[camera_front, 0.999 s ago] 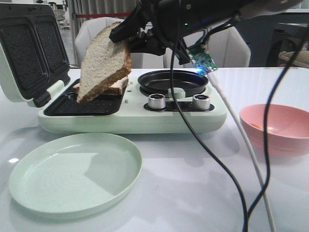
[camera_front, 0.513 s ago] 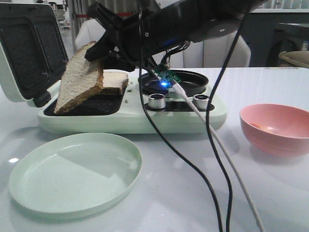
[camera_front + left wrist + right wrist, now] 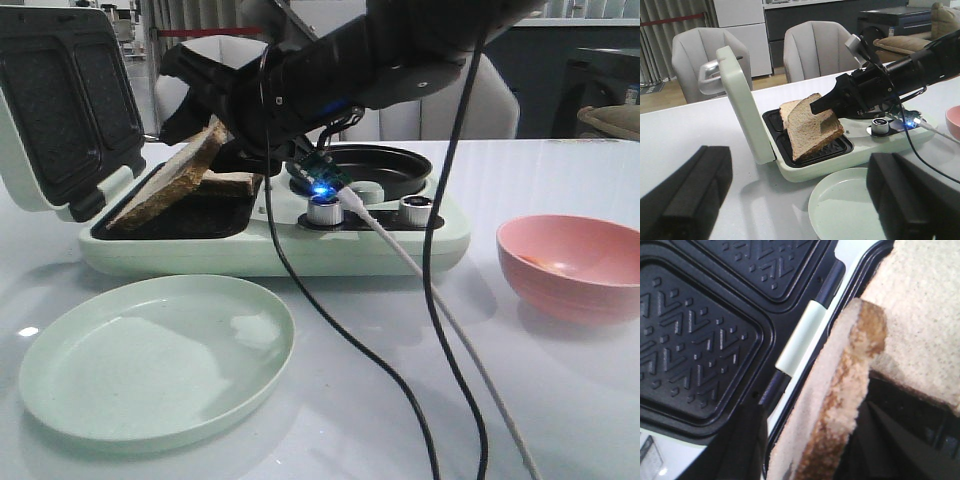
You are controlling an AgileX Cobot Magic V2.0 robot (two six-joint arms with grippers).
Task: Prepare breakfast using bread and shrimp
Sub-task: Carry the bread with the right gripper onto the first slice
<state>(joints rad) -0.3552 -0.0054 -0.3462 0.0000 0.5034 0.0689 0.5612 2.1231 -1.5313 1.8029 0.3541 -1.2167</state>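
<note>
One slice of bread (image 3: 170,182) stands tilted in the open sandwich maker, its lower corner on the black bottom plate (image 3: 190,222). My right gripper (image 3: 214,128) is opening at its upper edge. The right wrist view shows its crust (image 3: 840,390). A second bread slice (image 3: 236,184) lies flat behind the first, and the tilted one (image 3: 812,127) leans over it. My left gripper (image 3: 800,200) hangs open over the table with nothing between its fingers. The shrimp is hidden from view.
The pale green sandwich maker (image 3: 270,248) has its lid (image 3: 60,110) raised at the left, and a round black pan (image 3: 380,168) and two metal knobs (image 3: 325,209) on its right. An empty green plate (image 3: 150,360) lies in front. A pink bowl (image 3: 570,265) is at the right. Cables (image 3: 440,330) trail across the table.
My right gripper has come down and to the left with the bread slice. The slice has gone from hanging above the maker to leaning low with its corner on the bottom plate.
</note>
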